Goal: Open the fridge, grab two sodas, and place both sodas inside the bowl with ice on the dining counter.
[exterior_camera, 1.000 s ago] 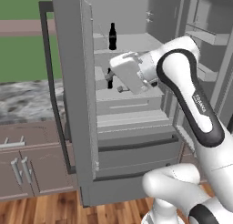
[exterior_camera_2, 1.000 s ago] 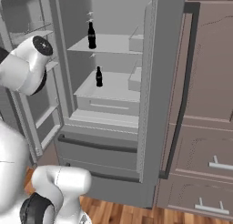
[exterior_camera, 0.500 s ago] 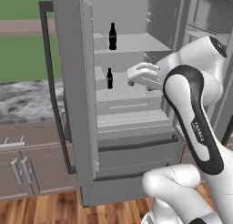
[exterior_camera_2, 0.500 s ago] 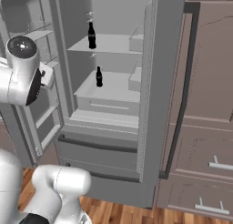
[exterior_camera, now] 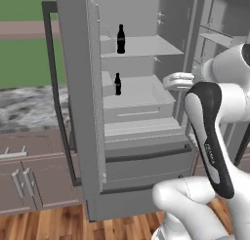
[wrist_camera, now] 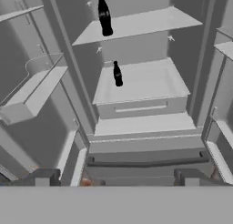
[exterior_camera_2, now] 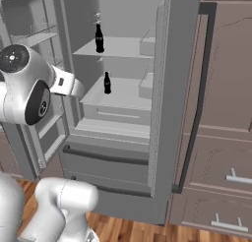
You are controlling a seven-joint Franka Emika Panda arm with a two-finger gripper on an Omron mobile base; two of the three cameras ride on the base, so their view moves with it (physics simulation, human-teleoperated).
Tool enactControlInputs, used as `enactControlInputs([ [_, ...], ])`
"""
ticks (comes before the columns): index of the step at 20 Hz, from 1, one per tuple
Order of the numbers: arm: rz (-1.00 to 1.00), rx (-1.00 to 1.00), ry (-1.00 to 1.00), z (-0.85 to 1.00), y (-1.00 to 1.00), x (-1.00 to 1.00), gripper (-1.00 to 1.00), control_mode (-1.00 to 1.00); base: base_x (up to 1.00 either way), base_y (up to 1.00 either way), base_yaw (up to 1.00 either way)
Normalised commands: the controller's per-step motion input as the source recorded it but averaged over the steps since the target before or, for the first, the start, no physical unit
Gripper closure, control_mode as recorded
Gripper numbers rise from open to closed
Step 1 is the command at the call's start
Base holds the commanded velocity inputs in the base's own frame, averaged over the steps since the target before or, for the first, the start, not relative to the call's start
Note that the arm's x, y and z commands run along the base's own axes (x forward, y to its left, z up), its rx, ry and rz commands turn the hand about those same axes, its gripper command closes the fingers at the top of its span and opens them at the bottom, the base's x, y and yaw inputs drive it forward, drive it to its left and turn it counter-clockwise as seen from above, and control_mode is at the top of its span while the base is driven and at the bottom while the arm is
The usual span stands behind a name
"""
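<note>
Fridge point(exterior_camera: 78, 112) doors stand wide, two sodas point(exterior_camera: 120, 39) shelved, apparently unobstructed.

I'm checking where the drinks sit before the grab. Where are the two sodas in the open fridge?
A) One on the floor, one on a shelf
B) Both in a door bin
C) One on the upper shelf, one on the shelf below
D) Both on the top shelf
C: one soda stands on the upper shelf and the other soda on the shelf below, inside the fridge.

Grey fridge point(exterior_camera: 83, 136) doors open; two dark sodas upright, seemingly on upper point(exterior_camera: 120, 39) and middle point(exterior_camera: 117, 84) shelves
</note>
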Motion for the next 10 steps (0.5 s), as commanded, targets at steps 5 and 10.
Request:
enactControlInputs([
  [5, -0.12, -0.16, -0.22, -0.11, -0.24, 0.0, -1.0, -1.0, 0.0, 0.0, 0.0],
  [10, -0.02, -0.05, -0.04, -0.07, -0.15, 0.0, -1.0, -1.0, 0.0, 0.0, 0.0],
])
